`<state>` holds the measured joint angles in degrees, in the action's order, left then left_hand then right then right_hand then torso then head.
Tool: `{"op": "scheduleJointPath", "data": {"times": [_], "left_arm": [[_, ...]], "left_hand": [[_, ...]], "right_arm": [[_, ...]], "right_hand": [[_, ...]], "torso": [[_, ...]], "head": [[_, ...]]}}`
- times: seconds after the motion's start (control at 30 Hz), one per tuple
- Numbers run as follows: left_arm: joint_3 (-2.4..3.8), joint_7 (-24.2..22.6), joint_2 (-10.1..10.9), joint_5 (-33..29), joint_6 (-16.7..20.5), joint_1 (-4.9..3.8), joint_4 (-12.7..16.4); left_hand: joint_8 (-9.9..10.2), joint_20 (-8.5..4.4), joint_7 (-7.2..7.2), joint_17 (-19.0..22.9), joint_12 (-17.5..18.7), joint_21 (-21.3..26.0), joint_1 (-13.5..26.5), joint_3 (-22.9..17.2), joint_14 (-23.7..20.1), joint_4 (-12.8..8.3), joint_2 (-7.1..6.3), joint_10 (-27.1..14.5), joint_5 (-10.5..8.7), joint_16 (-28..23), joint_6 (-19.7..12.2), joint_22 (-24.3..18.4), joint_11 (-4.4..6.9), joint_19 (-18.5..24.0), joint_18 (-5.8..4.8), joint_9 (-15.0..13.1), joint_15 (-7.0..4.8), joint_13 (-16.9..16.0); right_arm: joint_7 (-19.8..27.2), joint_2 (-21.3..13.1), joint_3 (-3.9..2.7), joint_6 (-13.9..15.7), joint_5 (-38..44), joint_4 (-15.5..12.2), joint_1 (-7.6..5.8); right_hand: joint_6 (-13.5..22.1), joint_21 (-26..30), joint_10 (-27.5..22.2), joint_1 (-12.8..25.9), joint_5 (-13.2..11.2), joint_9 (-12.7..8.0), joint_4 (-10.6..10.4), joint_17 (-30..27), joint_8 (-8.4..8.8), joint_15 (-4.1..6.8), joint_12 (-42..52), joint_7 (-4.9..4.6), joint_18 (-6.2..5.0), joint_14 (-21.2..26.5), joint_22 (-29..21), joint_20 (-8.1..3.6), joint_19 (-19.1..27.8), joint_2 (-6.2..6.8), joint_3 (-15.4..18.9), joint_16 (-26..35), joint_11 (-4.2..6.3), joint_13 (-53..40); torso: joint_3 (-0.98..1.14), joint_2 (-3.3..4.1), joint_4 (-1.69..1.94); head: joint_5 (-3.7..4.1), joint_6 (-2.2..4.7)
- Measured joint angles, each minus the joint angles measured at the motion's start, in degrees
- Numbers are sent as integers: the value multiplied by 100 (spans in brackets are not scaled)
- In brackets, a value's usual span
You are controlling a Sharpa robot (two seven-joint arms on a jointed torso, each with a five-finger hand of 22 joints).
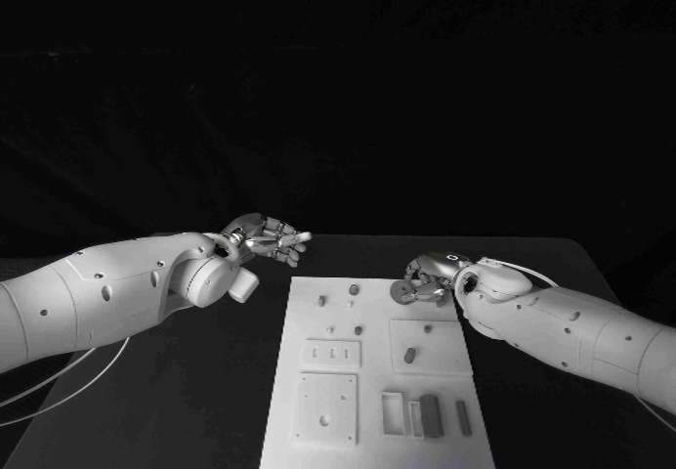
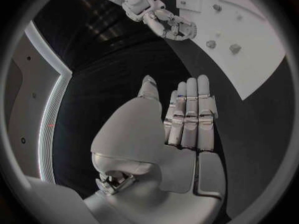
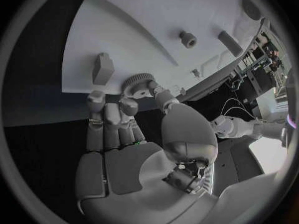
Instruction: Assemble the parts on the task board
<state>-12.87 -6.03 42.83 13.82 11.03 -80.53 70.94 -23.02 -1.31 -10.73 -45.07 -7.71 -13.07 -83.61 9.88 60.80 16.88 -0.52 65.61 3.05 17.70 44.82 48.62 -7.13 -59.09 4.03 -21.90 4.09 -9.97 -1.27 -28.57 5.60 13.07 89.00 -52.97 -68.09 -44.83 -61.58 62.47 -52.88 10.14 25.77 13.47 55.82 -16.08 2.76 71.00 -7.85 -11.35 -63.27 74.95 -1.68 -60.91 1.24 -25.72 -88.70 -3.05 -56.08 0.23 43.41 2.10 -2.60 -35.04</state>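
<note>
The task board (image 1: 375,376) is laid flat on the black table (image 1: 169,410), between the two arms. The right hand (image 1: 426,277) is positioned at the far right edge of the board, and a round toothed part, a gear (image 3: 138,80), is pinched between its thumb and fingertips (image 3: 129,102); in the right wrist view the gear is seen at the board's edge, directly in front of the palm. Just beyond the gear, a small upright block (image 3: 102,67) is seen standing on the board, and further from the hand a small round peg (image 3: 187,38) and an oblong part (image 3: 229,43) are located. The left hand (image 1: 268,239) is held above the table, off the board's far left corner; its fingers (image 2: 191,114) are extended straight and laid side by side, with the thumb apart, and nothing is held in it. Towards the near end of the board, several rectangular parts (image 1: 426,414) are set side by side, well apart from both hands.
</note>
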Motion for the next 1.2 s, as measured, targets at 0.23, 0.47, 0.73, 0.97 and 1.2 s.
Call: {"op": "scheduleJointPath", "data": {"times": [0.23,0.47,0.73,0.97,1.2], "left_arm": [[0,3,4,2,0,-1,12],[1,5,13,4,0,-1,19],[2,5,25,7,2,-3,24],[3,6,36,10,3,-3,24],[3,6,49,12,4,-3,19]], "left_hand": [[0,0,0,0,0,0,0,0,0,0,0,0,0,0,0,0,0,0,-3,-1,0,0],[0,0,0,-5,21,0,0,0,0,0,0,0,0,0,0,-1,0,0,-6,-1,0,1],[0,0,0,-5,21,0,0,0,0,0,0,0,0,0,0,-1,0,0,-16,0,0,-4],[0,0,0,-11,21,0,0,0,0,0,0,0,0,-22,0,4,0,0,-28,-5,0,-4],[0,0,0,-11,21,0,0,0,0,0,0,0,0,-22,0,3,0,0,-48,-5,0,-3]], "right_arm": [[-61,17,-1,28,58,-41,-1],[-101,22,-2,54,111,-82,-3],[-175,-15,2,163,219,-233,0],[-264,-132,8,264,303,-471,-9],[-337,-234,3,326,366,-792,-107]], "right_hand": [[-1,0,20,-46,-2,-28,82,-10,0,0,0,1,0,0,0,-12,14,-46,-5,0,20,12],[-27,0,43,-98,18,-32,237,-9,1,17,0,27,0,-17,-1,-11,15,-98,-31,0,1,19],[-71,-32,105,-203,18,-35,307,42,-8,69,0,64,-1,-110,-1,-8,12,-248,-71,-22,63,36],[-284,-32,135,-273,29,1,309,63,-127,82,-1,98,-1,-163,-2,-28,-12,-297,-71,-22,92,48],[-307,-32,144,-269,29,-16,309,63,-128,82,-1,84,-1,-163,-2,-27,-12,-236,-71,-22,101,53]], "torso": [[1,0,-8],[3,0,-9],[4,-1,-10],[7,-2,-10],[7,-6,-10]], "head": [[-12,-7],[-5,-3],[-2,-2],[-7,2],[-10,30]]}}
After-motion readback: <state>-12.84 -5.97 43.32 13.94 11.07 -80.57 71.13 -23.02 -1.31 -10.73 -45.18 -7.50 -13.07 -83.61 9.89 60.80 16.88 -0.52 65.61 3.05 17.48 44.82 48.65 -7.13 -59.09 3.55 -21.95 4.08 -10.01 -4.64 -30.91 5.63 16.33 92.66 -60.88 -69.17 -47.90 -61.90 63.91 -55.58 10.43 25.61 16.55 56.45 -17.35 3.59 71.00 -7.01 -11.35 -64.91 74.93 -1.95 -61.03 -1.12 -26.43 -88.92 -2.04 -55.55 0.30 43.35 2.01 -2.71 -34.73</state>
